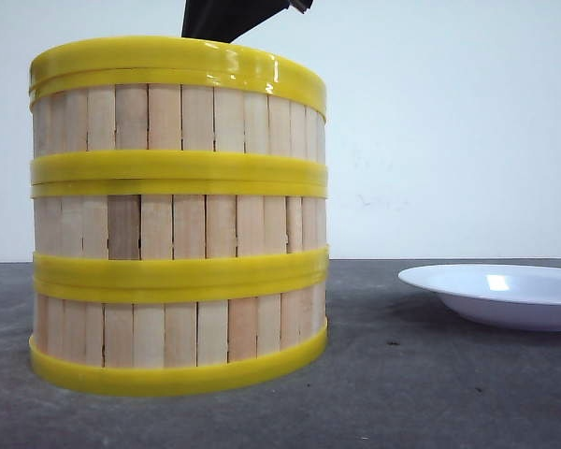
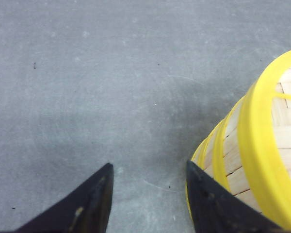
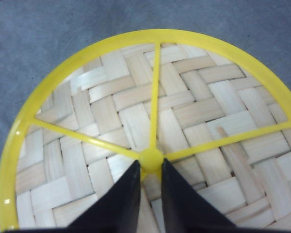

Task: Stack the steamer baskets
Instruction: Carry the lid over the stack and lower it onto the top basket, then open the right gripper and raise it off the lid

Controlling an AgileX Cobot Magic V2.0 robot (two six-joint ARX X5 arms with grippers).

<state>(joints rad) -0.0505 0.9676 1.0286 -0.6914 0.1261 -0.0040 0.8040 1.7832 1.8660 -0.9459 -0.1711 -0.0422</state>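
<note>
steamer baskets (image 1: 178, 215) stacked three high | right gripper (image 3: 150, 171) over top centre, jaws nearly closed, yellow hub clamped | left gripper (image 2: 150, 194) beside stack, jaws open, empty

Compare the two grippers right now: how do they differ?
Left gripper is open, beside the steamer baskets, over bare table. Right gripper is nearly closed, above the woven top surface, fingers straddling its yellow hub. Both have dark tapered fingers; only the right one grips anything.
</note>
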